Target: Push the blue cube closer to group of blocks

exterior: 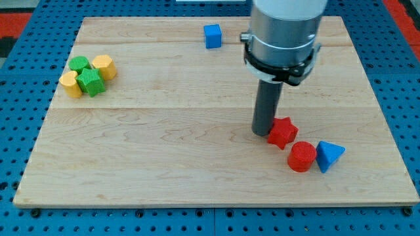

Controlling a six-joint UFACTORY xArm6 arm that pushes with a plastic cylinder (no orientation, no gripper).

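Pincer is not the word for what this arm carries: it ends in a straight dark rod under a wide grey housing, so no pincer shows and I cannot tell one as spread or pressed together. On the wooden bench, my tip sits right of the middle, with the red star just beside it on the view's right, touching or nearly so; which of the two I cannot tell. Just below and to the right of the star lies the red cylinder, close against the star's lower corner, and the blue triangular block lies against the cylinder's right side. The blue cube stands alone near the view's top edge of the bench, a little left of the grey housing, well apart from my tip and from every other block. Far off at the view's left sits a tight cluster of four: the green cylinder at its top, the yellow hexagonal block to its right, a second yellow block at the lower left, and the green star-shaped block between them, each touching its neighbours. Blue pegboard surrounds the bench.
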